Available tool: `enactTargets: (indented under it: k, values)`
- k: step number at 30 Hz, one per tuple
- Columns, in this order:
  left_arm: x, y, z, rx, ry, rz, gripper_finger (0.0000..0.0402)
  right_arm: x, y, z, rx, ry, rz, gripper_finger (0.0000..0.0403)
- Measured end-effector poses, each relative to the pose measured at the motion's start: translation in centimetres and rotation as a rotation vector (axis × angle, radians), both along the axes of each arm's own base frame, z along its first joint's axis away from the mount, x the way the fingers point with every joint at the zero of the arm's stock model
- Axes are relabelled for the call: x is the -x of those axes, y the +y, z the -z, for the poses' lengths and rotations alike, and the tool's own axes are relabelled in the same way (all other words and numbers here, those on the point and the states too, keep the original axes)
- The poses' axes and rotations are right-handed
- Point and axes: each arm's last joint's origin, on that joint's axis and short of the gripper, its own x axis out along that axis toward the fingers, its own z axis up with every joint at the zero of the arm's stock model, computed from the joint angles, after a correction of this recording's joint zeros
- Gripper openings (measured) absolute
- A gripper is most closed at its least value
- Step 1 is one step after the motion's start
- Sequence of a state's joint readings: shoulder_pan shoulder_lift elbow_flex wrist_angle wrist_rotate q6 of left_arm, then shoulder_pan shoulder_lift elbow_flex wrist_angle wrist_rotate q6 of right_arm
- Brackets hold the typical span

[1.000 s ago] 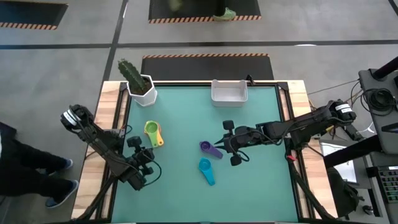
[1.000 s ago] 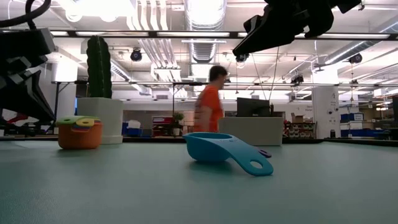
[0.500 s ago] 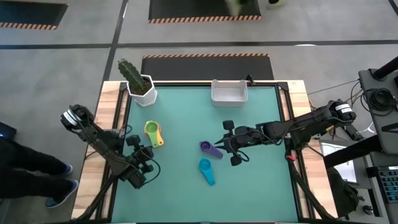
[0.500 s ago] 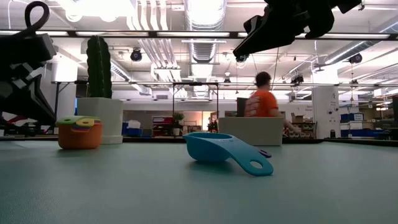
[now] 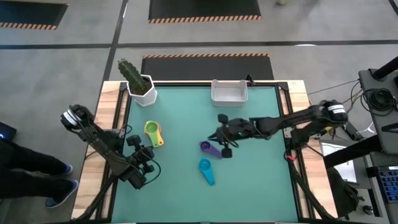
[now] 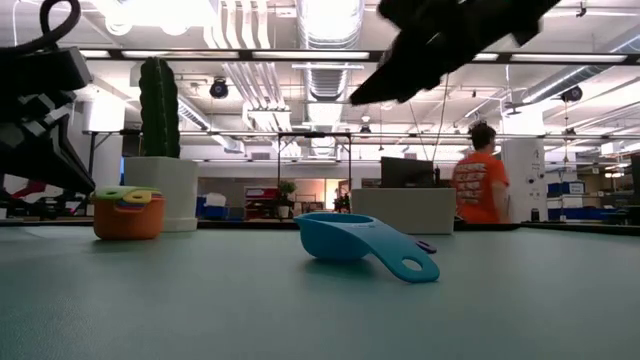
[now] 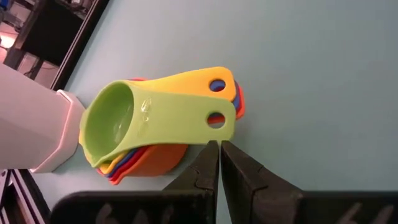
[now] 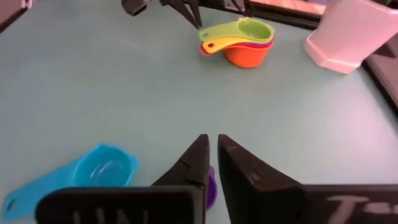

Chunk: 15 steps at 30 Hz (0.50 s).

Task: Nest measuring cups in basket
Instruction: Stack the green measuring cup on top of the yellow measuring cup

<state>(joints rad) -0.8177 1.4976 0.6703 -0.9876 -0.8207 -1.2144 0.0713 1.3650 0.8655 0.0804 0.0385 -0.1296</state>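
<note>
The right hand (image 5: 217,138), fingers nearly together and holding nothing, hovers well above the purple cup (image 5: 209,149), mid-tabletop (image 5: 261,186). Its handle points right and near. The left hand (image 5: 148,160) waits shut.

The right tool (image 5: 222,138) shifts toward the bench's left edge, over the purple cup (image 5: 208,147), its fingers now nearly together.
</note>
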Motion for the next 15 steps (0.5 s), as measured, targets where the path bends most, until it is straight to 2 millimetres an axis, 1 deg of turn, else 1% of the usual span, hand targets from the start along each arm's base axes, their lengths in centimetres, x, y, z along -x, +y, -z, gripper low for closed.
enactTargets:
  k: [2, 6, 11, 15]
  values:
    - [0.1, 0.1, 0.2, -0.012, 0.006, 0.001, 0.0, -1.3, -0.9, 0.6, -0.02, 0.003, 0.008, 0.0012]
    - [0.2, 0.2, 0.5, -0.026, 0.01, 0.002, 0.0, -4.5, -2.4, 1.4, -0.01, -0.02, 0.043, 0.0009]
    - [0.3, 0.4, 0.8, -0.04, 0.0, -0.001, 0.0, -8.8, -3.5, 2.8, 0.012, -0.045, 0.056, 0.0009]
    - [0.3, 0.4, 0.8, -0.051, -0.013, 0.001, 0.0, -11.6, -4.2, 4.4, 0.034, -0.04, 0.059, 0.0009]
